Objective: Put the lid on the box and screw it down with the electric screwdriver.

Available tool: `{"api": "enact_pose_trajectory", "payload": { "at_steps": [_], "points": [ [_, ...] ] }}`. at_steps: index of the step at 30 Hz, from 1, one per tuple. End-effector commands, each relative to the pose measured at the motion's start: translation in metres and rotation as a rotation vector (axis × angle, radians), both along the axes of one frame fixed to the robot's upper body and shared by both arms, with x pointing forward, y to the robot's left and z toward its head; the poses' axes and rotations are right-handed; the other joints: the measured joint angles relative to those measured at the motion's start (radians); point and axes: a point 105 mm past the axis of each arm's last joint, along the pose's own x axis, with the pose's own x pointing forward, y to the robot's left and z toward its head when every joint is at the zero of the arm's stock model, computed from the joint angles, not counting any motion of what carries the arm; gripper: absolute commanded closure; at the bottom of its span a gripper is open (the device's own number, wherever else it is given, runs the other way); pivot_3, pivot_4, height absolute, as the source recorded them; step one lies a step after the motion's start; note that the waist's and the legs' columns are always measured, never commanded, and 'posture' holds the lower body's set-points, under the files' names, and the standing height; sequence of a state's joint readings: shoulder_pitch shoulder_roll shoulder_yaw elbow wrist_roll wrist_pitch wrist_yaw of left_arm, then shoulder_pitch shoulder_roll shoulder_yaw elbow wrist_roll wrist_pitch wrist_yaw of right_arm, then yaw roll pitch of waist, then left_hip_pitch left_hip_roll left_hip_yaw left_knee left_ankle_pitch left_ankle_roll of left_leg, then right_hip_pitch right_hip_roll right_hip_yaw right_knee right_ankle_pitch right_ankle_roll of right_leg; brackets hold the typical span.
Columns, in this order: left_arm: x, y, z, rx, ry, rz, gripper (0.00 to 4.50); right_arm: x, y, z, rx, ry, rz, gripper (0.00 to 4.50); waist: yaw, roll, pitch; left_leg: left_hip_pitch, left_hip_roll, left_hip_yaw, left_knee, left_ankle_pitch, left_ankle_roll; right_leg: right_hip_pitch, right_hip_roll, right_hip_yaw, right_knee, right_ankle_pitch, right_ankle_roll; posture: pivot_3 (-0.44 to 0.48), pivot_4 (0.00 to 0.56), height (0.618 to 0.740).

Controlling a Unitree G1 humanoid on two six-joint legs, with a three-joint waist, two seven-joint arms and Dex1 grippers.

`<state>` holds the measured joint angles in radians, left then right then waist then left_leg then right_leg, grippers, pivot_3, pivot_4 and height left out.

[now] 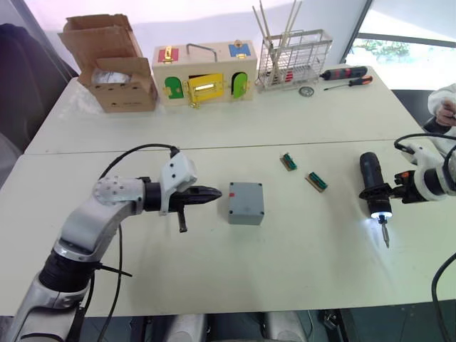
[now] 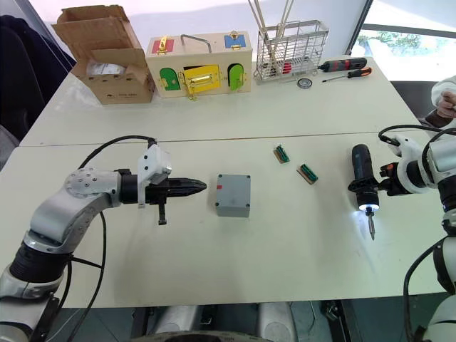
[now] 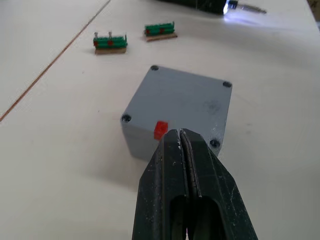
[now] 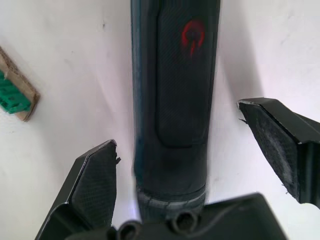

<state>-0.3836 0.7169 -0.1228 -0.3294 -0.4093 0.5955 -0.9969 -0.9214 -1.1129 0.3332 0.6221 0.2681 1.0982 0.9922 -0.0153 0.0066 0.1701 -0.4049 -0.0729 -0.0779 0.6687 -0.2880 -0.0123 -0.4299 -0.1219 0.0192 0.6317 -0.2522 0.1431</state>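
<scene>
The grey box [image 1: 246, 202] sits at the centre of the white surface [image 1: 285, 285], its lid [image 3: 186, 97] already seated on top with a screw head at each corner. The left gripper [image 1: 214, 194], clenched on nothing, points at the box from 9 o'clock and stops just short of the side bearing the red mark [image 3: 160, 129], apparently placed to steady the box against sliding. Well apart at 3 o'clock, the electric screwdriver [image 1: 375, 184] lies on the surface, its lit tip and bit aimed toward 6 o'clock. The right gripper [image 4: 195, 165] straddles its black body with fingers [image 4: 92, 182] spread and clear of it on both sides, so the tool looks released, not grasped. Two small green blocks [image 1: 315, 182] lie between box and driver. By the look of it, the lidding is done and the screwing either finished or not begun.
</scene>
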Motion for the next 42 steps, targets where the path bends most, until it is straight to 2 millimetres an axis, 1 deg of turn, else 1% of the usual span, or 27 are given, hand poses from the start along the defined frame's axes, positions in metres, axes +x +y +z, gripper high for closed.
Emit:
{"api": "enact_pose_trajectory", "payload": {
  "at_steps": [1, 2, 3, 4, 5, 6, 8, 10, 12, 13, 14, 16, 18, 19, 20, 24, 27, 29, 31, 32, 35, 38, 42],
  "points": [
    [0.007, 0.021, -0.001, 0.044, -0.026, 0.069, 4.5, 0.026, 0.022, 0.067, -0.165, -0.334, 0.256, 0.04, -0.003, 0.0, 0.0, 0.0, 0.0, 0.0, -0.001, 0.0, 0.0, 0.0, 0.0, 0.0, 0.0, 0.0, 0.0, 0.0, 0.15, 0.73],
    [0.008, 0.023, -0.009, 0.058, -0.01, 0.076, 4.5, 0.027, 0.056, 0.083, -0.149, -0.445, 0.427, 0.04, -0.004, 0.0, 0.0, 0.0, 0.0, 0.0, -0.001, 0.001, -0.001, -0.002, 0.001, 0.0, 0.001, 0.0, 0.0, 0.0, 0.15, 0.73],
    [0.009, 0.024, -0.013, 0.068, 0.0, 0.08, 4.5, 0.024, 0.079, 0.092, -0.135, -0.517, 0.545, 0.04, -0.004, 0.0, 0.0, 0.0, 0.001, 0.0, -0.002, 0.001, -0.001, -0.002, 0.001, 0.0, 0.001, 0.0, 0.0, 0.0, 0.15, 0.73],
    [0.009, 0.021, -0.017, 0.071, 0.009, 0.071, 4.5, 0.012, 0.105, 0.093, -0.079, -0.551, 0.673, 0.04, -0.003, 0.0, 0.0, -0.001, 0.001, 0.0, -0.003, 0.001, -0.002, -0.003, 0.002, 0.0, 0.001, 0.0, 0.0, 0.0, 0.15, 0.73],
    [0.009, 0.017, -0.02, 0.074, 0.011, 0.062, 4.5, -0.006, 0.128, 0.084, 0.007, -0.521, 0.775, 0.04, 0.001, 0.0, 0.0, -0.001, 0.001, -0.001, -0.003, 0.001, -0.002, -0.003, 0.003, -0.001, 0.001, 0.0, 0.0, 0.0, 0.15, 0.73],
    [0.01, 0.012, -0.021, 0.069, 0.009, 0.053, 4.5, -0.024, 0.143, 0.07, 0.059, -0.472, 0.856, 0.04, 0.005, -0.001, 0.0, -0.001, 0.002, -0.003, -0.003, 0.001, -0.002, -0.003, 0.003, -0.002, 0.001, 0.0, 0.0, 0.0, 0.15, 0.73],
    [0.012, 0.003, -0.021, 0.045, 0.015, 0.037, 4.5, -0.054, 0.162, 0.037, 0.105, -0.354, 0.961, 0.04, 0.028, -0.004, -0.001, -0.002, 0.003, -0.007, -0.002, 0.001, -0.003, -0.001, 0.003, -0.005, 0.0, 0.0, 0.0, 0.0, 0.15, 0.73],
    [0.015, -0.003, -0.024, 0.056, 0.009, 0.023, 4.5, -0.076, 0.173, 0.01, 0.123, -0.281, 1.019, 0.04, 0.046, -0.005, -0.001, -0.004, 0.001, -0.008, 0.0, 0.001, -0.002, 0.001, 0.001, -0.005, -0.001, 0.0, 0.0, 0.0, 0.15, 0.73],
    [0.019, -0.01, -0.031, 0.091, -0.006, 0.008, 4.5, -0.084, 0.187, -0.013, 0.158, -0.293, 1.007, 0.04, 0.051, -0.005, 0.0, -0.004, -0.001, -0.005, 0.009, -0.001, 0.002, 0.002, 0.0, -0.002, 0.0, 0.0, 0.0, 0.0, 0.15, 0.73],
    [0.021, -0.014, -0.033, 0.098, -0.018, -0.003, 4.5, -0.083, 0.194, -0.019, 0.158, -0.329, 0.99, 0.04, 0.051, -0.005, -0.001, -0.004, -0.001, -0.005, 0.012, -0.004, 0.007, 0.004, 0.0, -0.002, 0.001, 0.001, 0.0, 0.0, 0.15, 0.73],
    [0.023, -0.017, -0.033, 0.094, -0.021, -0.004, 4.5, -0.083, 0.198, -0.025, 0.165, -0.345, 0.973, 0.04, 0.051, -0.005, -0.001, -0.003, -0.001, -0.005, 0.013, -0.005, 0.008, 0.005, 0.0, -0.002, 0.0, 0.003, -0.001, 0.0, 0.15, 0.73],
    [0.025, -0.025, -0.031, 0.085, -0.024, -0.032, 4.5, -0.086, 0.206, -0.037, 0.176, -0.352, 0.955, 0.04, 0.051, -0.005, -0.001, -0.003, -0.001, -0.004, 0.014, -0.005, 0.008, 0.006, 0.0, -0.001, 0.0, 0.004, -0.001, 0.0, 0.15, 0.73],
    [0.024, -0.033, -0.028, 0.074, -0.024, -0.06, 4.5, -0.088, 0.214, -0.043, 0.205, -0.36, 0.936, 0.04, 0.054, -0.005, -0.001, -0.003, -0.001, -0.005, 0.014, -0.005, 0.008, 0.005, 0.001, -0.002, 0.0, 0.004, -0.001, 0.0, 0.15, 0.73],
    [0.024, -0.035, -0.027, 0.069, -0.023, -0.067, 4.5, -0.088, 0.216, -0.043, 0.216, -0.364, 0.929, 0.04, 0.052, -0.005, -0.001, -0.003, 0.0, -0.005, 0.014, -0.004, 0.006, 0.005, 0.002, -0.002, 0.0, 0.004, -0.001, 0.0, 0.15, 0.73],
    [0.024, -0.037, -0.027, 0.065, -0.021, -0.075, 4.5, -0.088, 0.219, -0.043, 0.227, -0.373, 0.922, 0.04, 0.051, -0.005, -0.001, -0.003, 0.0, -0.005, 0.014, -0.001, 0.001, 0.004, 0.002, -0.002, 0.0, 0.004, -0.001, 0.0, 0.15, 0.73],
    [0.023, -0.045, -0.029, 0.075, -0.022, -0.118, 4.5, -0.087, 0.23, -0.046, 0.251, -0.383, 0.906, 0.04, 0.048, -0.005, -0.001, -0.003, 0.0, -0.005, 0.013, -0.001, 0.001, 0.004, 0.003, -0.002, 0.0, 0.004, -0.001, 0.0, 0.15, 0.73],
    [0.025, -0.059, -0.029, 0.053, -0.034, -0.161, 4.5, -0.092, 0.238, -0.051, 0.278, -0.358, 0.912, 0.04, 0.048, -0.005, -0.001, -0.003, 0.0, -0.005, 0.013, -0.001, 0.001, 0.004, 0.003, -0.002, 0.0, 0.004, -0.001, 0.0, 0.15, 0.73],
    [0.028, -0.073, -0.027, 0.028, -0.025, -0.189, 4.5, -0.097, 0.244, -0.05, 0.32, -0.341, 0.92, 0.04, 0.052, -0.005, -0.001, -0.003, 0.0, -0.005, 0.014, -0.002, 0.003, 0.004, 0.003, -0.002, 0.001, 0.004, -0.001, 0.0, 0.15, 0.73],
    [0.028, -0.085, -0.032, 0.075, -0.045, -0.24, 4.5, -0.101, 0.248, -0.047, 0.371, -0.333, 0.922, 0.04, 0.055, -0.006, -0.001, -0.003, -0.001, -0.006, 0.014, -0.002, 0.003, 0.005, 0.003, -0.003, 0.001, 0.004, -0.001, 0.0, 0.15, 0.73],
    [0.028, -0.087, -0.033, 0.088, -0.059, -0.249, 4.5, -0.101, 0.249, -0.046, 0.385, -0.33, 0.92, 0.04, 0.053, -0.006, -0.001, -0.003, -0.001, -0.006, 0.014, -0.002, 0.003, 0.005, 0.003, -0.003, 0.0, 0.004, -0.001, 0.0, 0.15, 0.73],
    [0.037, -0.087, -0.036, 0.111, -0.088, -0.224, 4.5, -0.105, 0.248, -0.047, 0.37, -0.309, 0.937, 0.04, 0.051, -0.006, -0.001, -0.003, -0.001, -0.005, 0.014, -0.001, 0.002, 0.005, 0.003, -0.003, 0.0, 0.004, -0.001, 0.0, 0.15, 0.73],
    [0.041, -0.08, -0.039, 0.137, -0.095, -0.202, 4.5, -0.105, 0.241, -0.043, 0.331, -0.309, 0.938, 0.04, 0.044, -0.006, -0.001, -0.003, -0.001, -0.005, 0.014, -0.001, 0.002, 0.005, 0.003, -0.003, 0.0, 0.004, -0.001, 0.0, 0.15, 0.73],
    [0.045, -0.06, -0.044, 0.186, -0.105, -0.158, 4.5, -0.098, 0.22, -0.034, 0.25, -0.309, 0.931, 0.04, 0.038, -0.006, -0.001, -0.003, -0.001, -0.005, 0.014, -0.004, 0.006, 0.005, 0.003, -0.003, 0.0, 0.004, -0.001, 0.0, 0.15, 0.73]
  ]
}}
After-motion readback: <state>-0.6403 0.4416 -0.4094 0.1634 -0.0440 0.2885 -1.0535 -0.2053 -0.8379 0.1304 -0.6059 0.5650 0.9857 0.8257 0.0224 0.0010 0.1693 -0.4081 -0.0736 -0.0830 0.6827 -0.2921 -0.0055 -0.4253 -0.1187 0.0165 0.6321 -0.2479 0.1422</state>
